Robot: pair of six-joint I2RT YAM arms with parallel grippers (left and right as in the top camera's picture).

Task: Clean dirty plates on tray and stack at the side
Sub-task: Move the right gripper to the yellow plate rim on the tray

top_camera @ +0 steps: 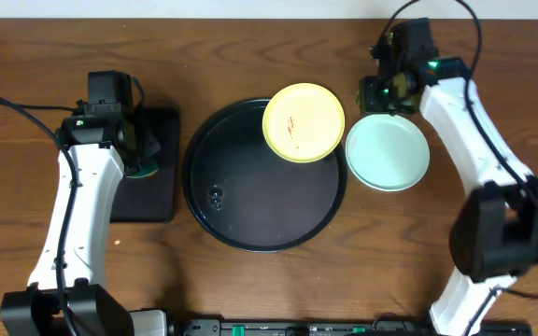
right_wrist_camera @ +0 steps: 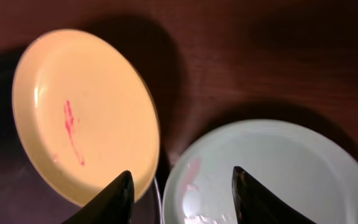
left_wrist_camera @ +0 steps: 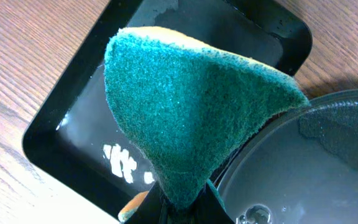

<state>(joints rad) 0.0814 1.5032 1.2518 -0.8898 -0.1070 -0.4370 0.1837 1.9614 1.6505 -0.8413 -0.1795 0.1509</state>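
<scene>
The large round black tray (top_camera: 250, 205) lies mid-table. A pale yellow plate (top_camera: 304, 122) with a thin red smear rests over the tray's upper right rim. Just right of the tray, a mint plate (top_camera: 388, 152) lies on the table. My right gripper (top_camera: 381, 93) hovers behind the gap between these plates. In the right wrist view the right gripper (right_wrist_camera: 182, 186) is open and empty, the yellow plate (right_wrist_camera: 82, 112) to its left and the mint plate (right_wrist_camera: 272, 168) to its right. My left gripper (left_wrist_camera: 182, 208) is shut on a teal sponge (left_wrist_camera: 191, 106).
A small rectangular black tray (top_camera: 157, 191) sits left of the round tray, under my left gripper (top_camera: 141, 154). In the left wrist view this small tray (left_wrist_camera: 67, 124) is wet. The round tray (left_wrist_camera: 316, 162) holds water drops.
</scene>
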